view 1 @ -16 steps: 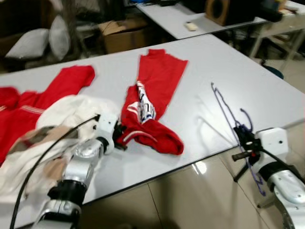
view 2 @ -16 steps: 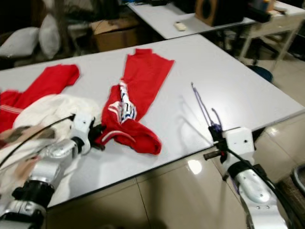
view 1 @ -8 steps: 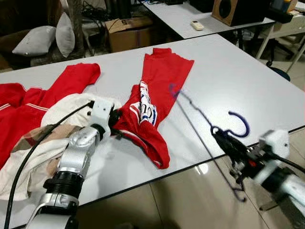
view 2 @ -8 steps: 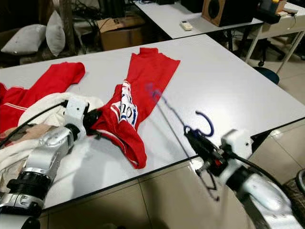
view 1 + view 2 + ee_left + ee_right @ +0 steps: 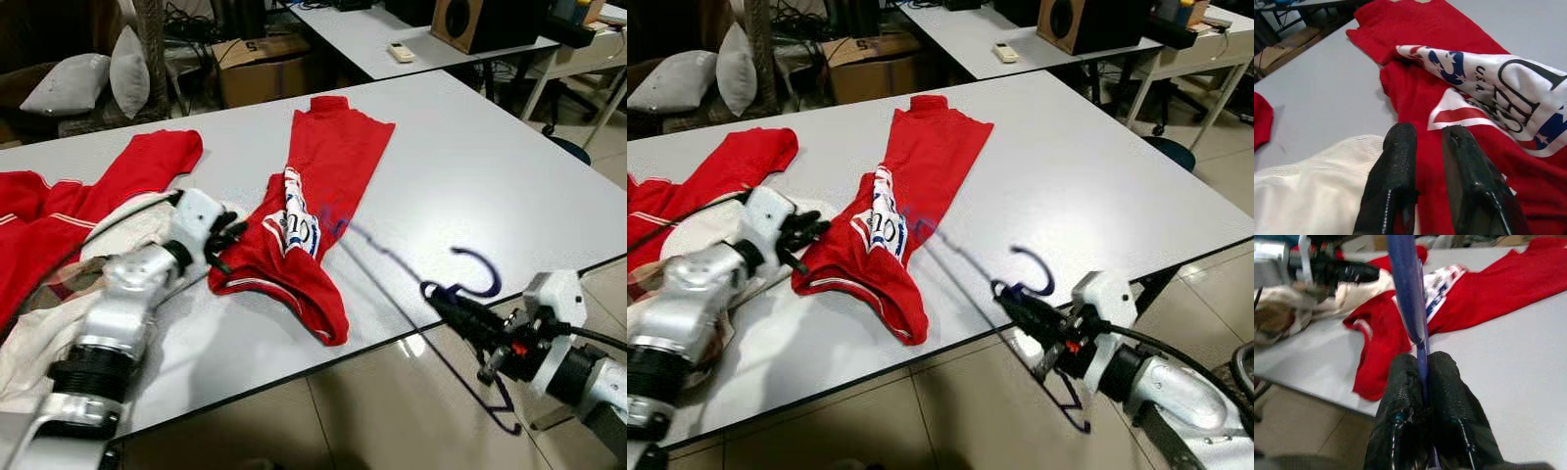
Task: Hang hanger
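Observation:
A thin blue wire hanger (image 5: 477, 255) is in the air over the table's front edge. My right gripper (image 5: 436, 294) is shut on its neck just below the hook, and its long wire reaches out to the red printed shirt (image 5: 333, 157). In the right wrist view the fingers (image 5: 1400, 382) pinch the blue wire (image 5: 1405, 293). The shirt lies crumpled on the white table (image 5: 470, 166). My left gripper (image 5: 223, 238) hovers at the shirt's left fold, open by a narrow gap, with its fingertips (image 5: 1400, 142) over the red cloth (image 5: 1415, 29).
A second red garment (image 5: 127, 176) and a cream cloth (image 5: 127, 220) lie under my left arm. Behind the table are a cardboard box (image 5: 265, 69), pillows (image 5: 69, 83) and another table (image 5: 362, 34) with a remote and a speaker. Glossy floor lies below the front edge.
My right gripper kept the hanger in the air and swung its wire toward the red shirt. My left gripper has eased back from the shirt's fold, and the fold has flattened.

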You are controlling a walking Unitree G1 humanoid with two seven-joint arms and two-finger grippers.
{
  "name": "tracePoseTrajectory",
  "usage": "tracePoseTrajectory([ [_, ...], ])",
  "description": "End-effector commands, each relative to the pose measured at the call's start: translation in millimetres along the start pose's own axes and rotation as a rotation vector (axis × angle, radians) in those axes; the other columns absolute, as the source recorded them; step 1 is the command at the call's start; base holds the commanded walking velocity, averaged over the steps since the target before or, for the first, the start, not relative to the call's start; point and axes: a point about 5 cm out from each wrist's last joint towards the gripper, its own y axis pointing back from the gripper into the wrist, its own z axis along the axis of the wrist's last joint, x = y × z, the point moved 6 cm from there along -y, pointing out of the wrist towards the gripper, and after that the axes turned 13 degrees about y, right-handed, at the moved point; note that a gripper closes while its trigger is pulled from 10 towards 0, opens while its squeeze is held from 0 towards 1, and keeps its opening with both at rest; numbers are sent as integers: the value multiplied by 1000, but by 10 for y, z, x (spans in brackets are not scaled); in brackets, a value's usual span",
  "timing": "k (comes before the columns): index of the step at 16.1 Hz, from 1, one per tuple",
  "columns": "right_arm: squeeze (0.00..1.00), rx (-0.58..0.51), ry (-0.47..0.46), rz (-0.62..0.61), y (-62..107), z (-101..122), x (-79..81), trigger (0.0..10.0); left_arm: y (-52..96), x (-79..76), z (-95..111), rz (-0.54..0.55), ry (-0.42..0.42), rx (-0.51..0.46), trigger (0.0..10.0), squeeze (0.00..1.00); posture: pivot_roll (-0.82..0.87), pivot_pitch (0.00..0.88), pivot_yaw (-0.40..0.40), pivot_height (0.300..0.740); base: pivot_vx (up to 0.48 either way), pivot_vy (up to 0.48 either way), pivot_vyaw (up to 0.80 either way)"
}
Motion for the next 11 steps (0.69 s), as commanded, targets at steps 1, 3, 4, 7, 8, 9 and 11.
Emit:
tracePoseTrajectory([
  [1, 0, 6, 11, 37, 9, 37, 49, 10000, 14, 41, 85, -19, -16, -13, 10000, 1000, -56, 0, 74, 740, 0, 0, 0],
  [3, 0, 50, 46, 67, 64, 46, 17, 10000, 78, 41, 169, -88, -45, -25, 10000, 0, -56, 0, 71, 740, 0, 0, 0],
  [4, 0, 61, 56, 75, 74, 45, 15, 10000, 103, 6, 199, -126, -50, -36, 10000, 0, -56, 0, 71, 740, 0, 0, 0],
  [7, 0, 126, 82, 102, 98, -45, 13, 10000, 239, -372, 25, -386, -195, 61, 10000, 0, -47, 0, 61, 740, 0, 0, 0],
  [8, 0, 134, 86, 113, 83, -58, 32, 10000, 200, -424, -70, -399, -263, 93, 10000, 0, -48, 0, 63, 740, 0, 0, 0],
  [9, 0, 138, 89, 118, 74, -62, 45, 10000, 164, -439, -107, -393, -294, 102, 10000, 0, -48, 0, 63, 740, 0, 0, 0],
  [11, 0, 140, 93, 122, 60, -54, 68, 10000, 42, -366, -162, -314, -412, 128, 10000, 0, -50, 0, 79, 740, 0, 0, 0],
])
